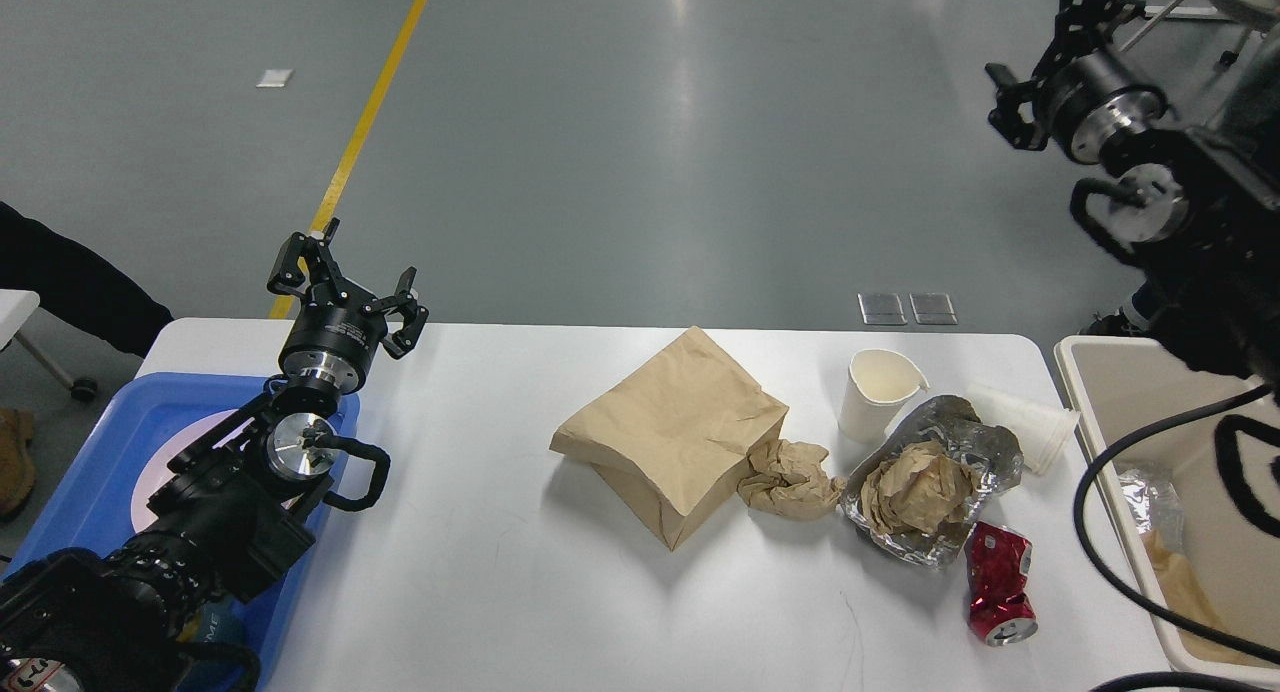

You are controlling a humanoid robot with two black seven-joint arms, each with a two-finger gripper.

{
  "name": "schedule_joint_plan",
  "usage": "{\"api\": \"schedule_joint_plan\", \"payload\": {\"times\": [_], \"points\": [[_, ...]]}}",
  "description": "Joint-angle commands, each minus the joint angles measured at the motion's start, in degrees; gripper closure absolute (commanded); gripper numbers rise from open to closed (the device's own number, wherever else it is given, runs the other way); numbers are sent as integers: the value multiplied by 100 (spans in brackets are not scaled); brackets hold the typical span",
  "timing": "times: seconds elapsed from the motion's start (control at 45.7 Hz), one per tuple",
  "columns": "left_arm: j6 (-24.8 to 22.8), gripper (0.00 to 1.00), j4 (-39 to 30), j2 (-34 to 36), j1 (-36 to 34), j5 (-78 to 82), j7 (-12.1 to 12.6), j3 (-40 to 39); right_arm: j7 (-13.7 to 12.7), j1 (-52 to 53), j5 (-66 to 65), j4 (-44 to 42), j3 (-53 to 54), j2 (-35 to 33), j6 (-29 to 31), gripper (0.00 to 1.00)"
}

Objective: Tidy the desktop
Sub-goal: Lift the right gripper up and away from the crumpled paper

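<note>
The white desktop (500, 582) holds litter on its right half: a brown paper bag (670, 432), a crumpled brown paper (790, 479), a foil wrapper with crumpled paper in it (935, 487), an upright white paper cup (875, 397), a squashed white cup (1030, 424) and a crushed red can (998, 584). My left gripper (348, 284) is open and empty above the table's far left corner, well left of the bag. My right gripper (1042, 57) is raised high at the upper right, away from the table, with its fingers apart and nothing in it.
A blue tray (95, 462) with a pale round plate lies at the left end, under my left arm. A beige bin (1125, 397) stands beside the right edge with foil and brown paper (1160, 517) inside. Black cables hang over the bin.
</note>
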Motion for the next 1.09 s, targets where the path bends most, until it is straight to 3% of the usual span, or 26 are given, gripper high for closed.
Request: {"api": "schedule_joint_plan", "payload": {"times": [0.0,0.109,0.219,0.416,0.525,0.722,0.854,1.073], "points": [[0,4,0,0,5,1,0,0,-1,808,-3,59,-2404,-501,8,0],[0,4,0,0,-4,1,0,0,-10,1810,6,146,-4988,-563,35,0],[0,4,0,0,5,1,0,0,-10,2768,6,874,-6994,-545,245,0],[0,4,0,0,5,1,0,0,-10,3937,6,2448,-8814,-221,869,0],[0,4,0,0,-4,1,0,0,-10,4622,6,3010,-9886,254,1597,0],[0,4,0,0,-4,1,0,0,-10,5853,15,3978,-10521,781,3179,0],[0,4,0,0,5,1,0,0,-10,6241,6,4066,-10592,1274,4366,0],[0,4,0,0,5,1,0,0,-10,6575,23,4093,-10548,1731,4366,0]]}}
